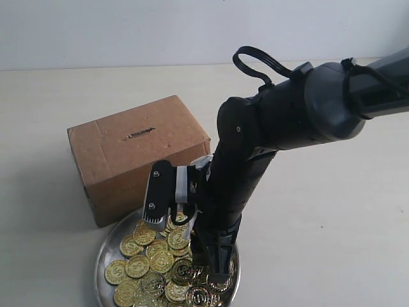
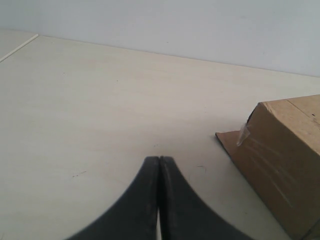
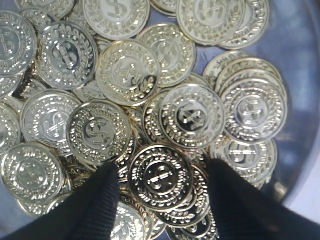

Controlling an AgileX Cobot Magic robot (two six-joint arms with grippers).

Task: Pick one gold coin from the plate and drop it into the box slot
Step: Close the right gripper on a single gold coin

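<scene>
The silver plate (image 1: 101, 259) sits at the front, heaped with several gold coins (image 1: 137, 265). My right gripper (image 1: 214, 272) reaches down into the heap. In the right wrist view it (image 3: 162, 172) is open, its black fingers (image 3: 100, 200) pressed into the pile on either side of one gold coin (image 3: 160, 177). The plate's bare floor (image 3: 300, 100) shows beside the pile. Just behind the plate stands the brown box (image 1: 137, 157), with the dark slot (image 1: 138, 133) in its top. My left gripper (image 2: 159, 160) hangs shut and empty over the table, near one end of the box (image 2: 285, 155).
The right arm's black forearm (image 1: 287, 121) slants down from the upper right over the plate and hides part of the box's right end. A pale table (image 1: 332, 243) spreads around both. A loose flap (image 2: 227, 140) lies at the box's foot.
</scene>
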